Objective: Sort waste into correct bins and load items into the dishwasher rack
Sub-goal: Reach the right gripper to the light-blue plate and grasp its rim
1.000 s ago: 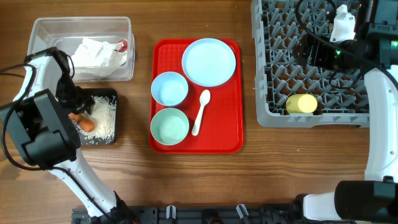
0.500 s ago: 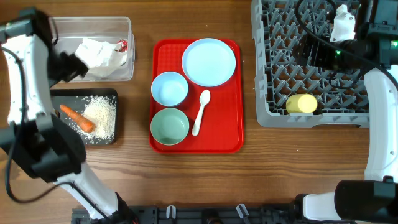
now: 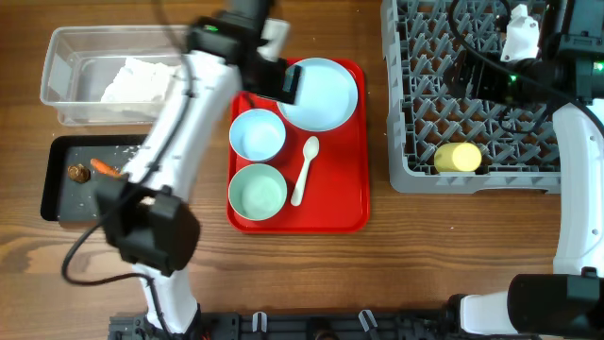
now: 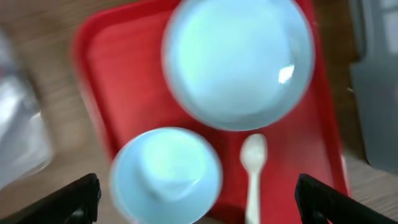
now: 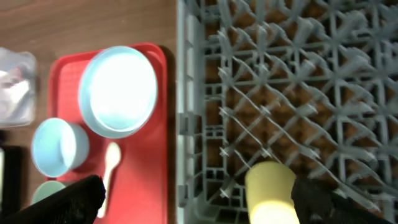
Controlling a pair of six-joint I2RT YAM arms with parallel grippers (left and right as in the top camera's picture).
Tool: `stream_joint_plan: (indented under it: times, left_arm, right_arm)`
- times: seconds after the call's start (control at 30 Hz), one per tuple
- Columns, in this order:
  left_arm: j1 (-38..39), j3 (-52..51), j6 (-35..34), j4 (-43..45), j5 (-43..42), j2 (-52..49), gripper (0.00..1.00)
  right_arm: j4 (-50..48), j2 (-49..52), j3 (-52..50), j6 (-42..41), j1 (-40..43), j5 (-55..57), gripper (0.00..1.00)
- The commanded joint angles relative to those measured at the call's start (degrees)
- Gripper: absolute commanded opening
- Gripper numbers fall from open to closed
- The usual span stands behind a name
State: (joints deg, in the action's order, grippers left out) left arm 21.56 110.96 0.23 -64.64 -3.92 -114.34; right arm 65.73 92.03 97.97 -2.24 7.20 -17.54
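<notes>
- Hovering at the red tray's (image 3: pixel 349 210) far edge, the left gripper (image 4: pixel 198 202) gapes wide and empty above the plate (image 4: pixel 239 59), likely rack-bound.
- The right gripper (image 5: pixel 199 196) hangs wide, empty, over the rack (image 5: pixel 323 74) beside the yellow cup (image 5: pixel 270 190).

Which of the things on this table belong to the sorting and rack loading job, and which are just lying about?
Part of the job: clear tub, napkin, black tray, carrot piece, brown lump, blue plate, blue bowl, green bowl, white spoon, yellow cup, grey rack.

Just lying about: red serving tray, wooden table.
</notes>
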Motion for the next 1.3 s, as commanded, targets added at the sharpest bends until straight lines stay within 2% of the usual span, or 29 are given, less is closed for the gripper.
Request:
stream_joint_plan:
  times: [0.0, 0.1, 0.23, 0.37, 0.47, 0.7, 0.9, 1.07, 1.27]
  left_arm:
    - [1.9, 0.4, -1.5, 2.2, 3.4, -2.0, 1.0]
    - [1.0, 0.4, -8.7, 3.2, 5.9, -1.7, 1.0]
    - [-3.0, 0.4, -13.0, 1.5, 5.9, 0.2, 1.0]
    - [-8.0, 0.4, -13.4, -2.1, 5.9, 2.2, 1.0]
    - [-11.0, 0.4, -13.4, -4.7, 5.9, 2.4, 1.0]
    - [-14.4, 0.4, -13.4, -7.4, 6.0, 2.2, 1.0]
    - [-14.7, 0.4, -13.4, -7.2, 6.2, 2.1, 1.0]
    - [-14.7, 0.4, -13.4, -7.2, 6.2, 2.1, 1.0]
    - [-14.7, 0.4, -13.4, -7.2, 6.2, 2.1, 1.0]
  right_arm:
    - [-4.5, 1.4, -0.2, -1.4, -1.3, -8.2, 0.98]
    - [-11.6, 3.7, -0.2, -6.3, -5.4, -8.7, 0.95]
    - [-19.3, 8.7, -0.2, -12.3, -13.2, -5.7, 0.94]
    - [-23.9, 15.5, -0.2, -18.4, -19.6, 2.9, 0.93]
    - [-25.7, 20.7, -0.2, -20.3, -22.1, 4.3, 0.89]
    - [-25.7, 30.6, -0.2, -22.0, -24.3, 7.6, 0.8]
    - [-25.7, 33.7, -0.2, -23.2, -24.5, 8.4, 0.71]
    - [-24.5, 34.1, -0.2, -23.3, -24.7, 13.9, 0.7]
    - [-24.2, 36.7, -0.2, -21.7, -25.0, 14.1, 0.7]
